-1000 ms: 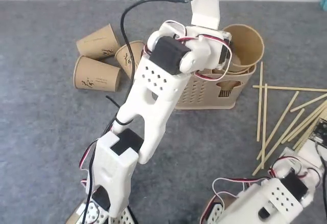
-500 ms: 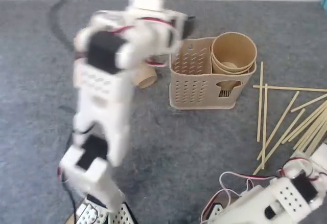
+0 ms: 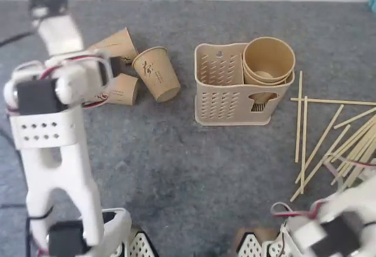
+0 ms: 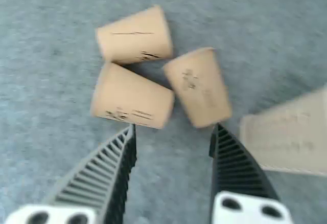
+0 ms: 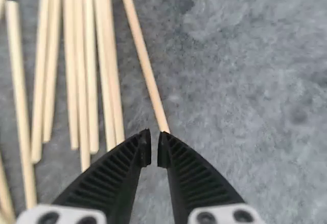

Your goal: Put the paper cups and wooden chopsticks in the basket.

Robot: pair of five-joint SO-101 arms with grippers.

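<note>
Three paper cups lie on their sides on the grey carpet: one [image 4: 135, 35] farthest off, one [image 4: 130, 98] nearest my left gripper, one [image 4: 199, 86] toward the basket [image 4: 286, 137]. My left gripper [image 4: 173, 134] hovers open above them with nothing between its fingers. In the high view the beige basket [image 3: 220, 90] holds stacked cups [image 3: 268, 60] in its right compartment. Loose wooden chopsticks [image 3: 329, 142] lie scattered to the basket's right. My right gripper [image 5: 154, 141] is shut, with its tips at the end of one chopstick [image 5: 140, 55] and the others [image 5: 89, 65] beside it.
The left arm's white body [image 3: 50, 128] stands tall at the table's left. The right arm [image 3: 329, 233] sits low at the front right corner. Open carpet [image 3: 200, 169] stretches in front of the basket.
The left arm swung away from the basket's right compartment, leaving the cup stacked there, and now hangs over the lying cups at the left. The right arm shifted a little at the front right.
</note>
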